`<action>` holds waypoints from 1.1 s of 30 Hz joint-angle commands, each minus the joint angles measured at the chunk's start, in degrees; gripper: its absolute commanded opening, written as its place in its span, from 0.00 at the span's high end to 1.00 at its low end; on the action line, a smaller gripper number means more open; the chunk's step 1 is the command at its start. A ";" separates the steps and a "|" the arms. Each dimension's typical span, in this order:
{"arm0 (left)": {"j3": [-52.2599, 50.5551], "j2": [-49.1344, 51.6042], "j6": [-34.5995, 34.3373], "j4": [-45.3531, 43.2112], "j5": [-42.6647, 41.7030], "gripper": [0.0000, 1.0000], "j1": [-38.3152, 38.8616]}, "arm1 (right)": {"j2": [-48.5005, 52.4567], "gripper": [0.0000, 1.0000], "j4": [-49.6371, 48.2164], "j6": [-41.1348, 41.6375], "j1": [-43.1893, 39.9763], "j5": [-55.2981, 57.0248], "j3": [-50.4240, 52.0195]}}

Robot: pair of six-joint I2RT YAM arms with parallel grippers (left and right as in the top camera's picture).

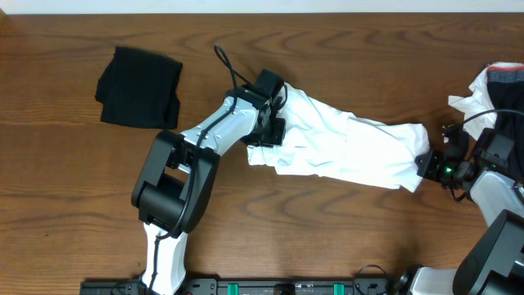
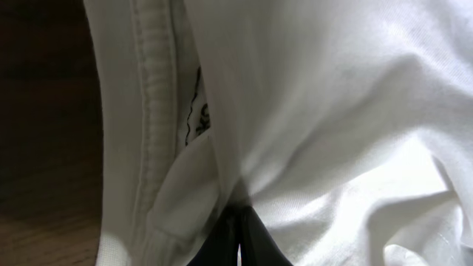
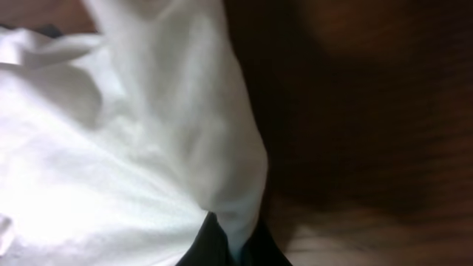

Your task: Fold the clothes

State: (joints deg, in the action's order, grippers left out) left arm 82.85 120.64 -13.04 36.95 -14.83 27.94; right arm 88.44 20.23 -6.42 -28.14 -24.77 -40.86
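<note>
The white T-shirt (image 1: 344,147) lies bunched in a long band across the middle of the counter (image 1: 344,238), slanting from upper left down to lower right, held at its 2 ends. The left pincer (image 1: 277,115) is clamped shut on the shirt's left end. In the left wrist view its fingertips meet on a fold of cloth just beside the ribbed collar (image 2: 155,111) and a small label (image 2: 196,114). The right pincer (image 1: 424,162) is closed narrow on the right end, and in the right wrist view a corner of white fabric is nipped between its tips. The shirt's upper edge runs fairly straight between the 2 grips, while its lower edge is rumpled and sags toward the front. Bare wood shows along the whole front of the counter below the shirt and in a wide strip behind it. A folded black garment (image 1: 139,86) sits well apart at the far left. A pile of white and dark clothes (image 1: 495,90) crowds the right edge, near the right arm.
</note>
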 commanded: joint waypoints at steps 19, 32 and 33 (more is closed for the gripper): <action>1.57 -8.26 1.64 2.23 5.46 0.90 -1.20 | 0.07 0.99 8.13 2.01 1.79 -3.15 -11.52; 1.57 -20.83 1.44 5.07 5.46 0.87 -6.49 | 0.07 0.99 12.48 15.93 15.15 1.73 -21.44; 1.55 -20.81 1.44 5.53 5.46 0.87 -7.02 | 0.07 0.99 11.69 17.68 16.02 1.90 -21.44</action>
State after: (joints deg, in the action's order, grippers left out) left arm 83.59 99.96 -11.79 41.43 -10.13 22.55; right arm 88.47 32.93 4.29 -14.35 -24.34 -60.99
